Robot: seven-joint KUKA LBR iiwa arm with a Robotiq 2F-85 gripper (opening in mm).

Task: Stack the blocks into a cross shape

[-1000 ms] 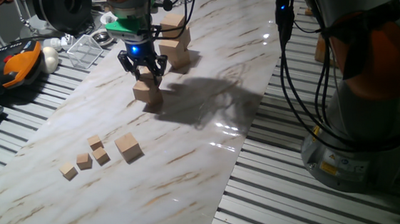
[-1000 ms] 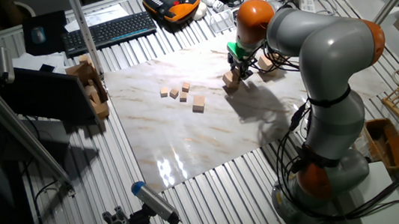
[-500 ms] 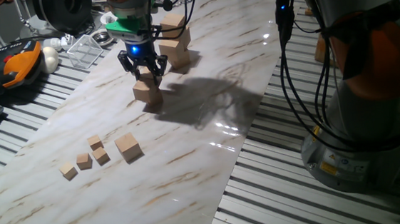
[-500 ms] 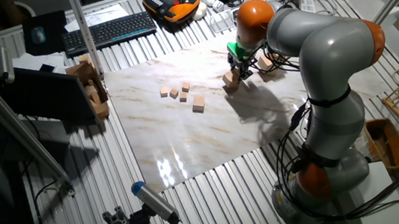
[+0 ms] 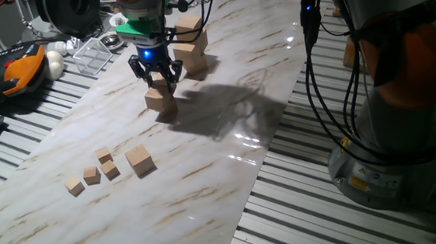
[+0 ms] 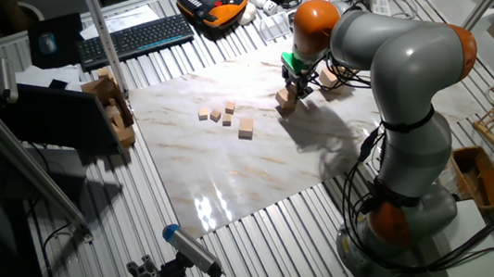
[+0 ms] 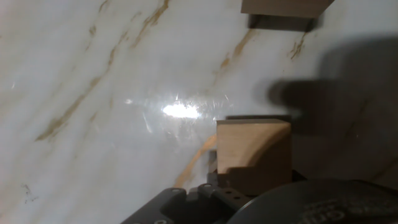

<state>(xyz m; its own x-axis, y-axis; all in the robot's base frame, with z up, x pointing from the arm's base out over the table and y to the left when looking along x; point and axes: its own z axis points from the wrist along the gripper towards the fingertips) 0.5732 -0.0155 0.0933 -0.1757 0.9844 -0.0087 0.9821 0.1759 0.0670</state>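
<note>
On the marble board (image 5: pixel 205 154), smooth light-tan blocks (image 5: pixel 159 100), unpainted.

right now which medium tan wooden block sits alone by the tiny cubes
The medium light-tan wooden block beside the four tiny wooden cubes; the other medium blocks cluster around the gripper.

the two fixed views are evenly lit from overhead and fairly sharp. on the marble bench (image 5: pixel 205 162) a white glare patch sits just past centre toward 4 o'clock in one fixed view, and another lies near the bench's 6 o'clock edge in the other fixed view. the arm's soft shadow (image 5: pixel 224 106) spreads from the end effector (image 5: pixel 155 74) toward 3 o'clock. the hand view is dimmer and softer (nothing in it is truly crisp): a bright hotspot (image 7: pixel 180 111) glows near centre, a broad dark shadow fills the 3 o'clock side, and the black hardware at 6 o'clock is blurred.
</note>
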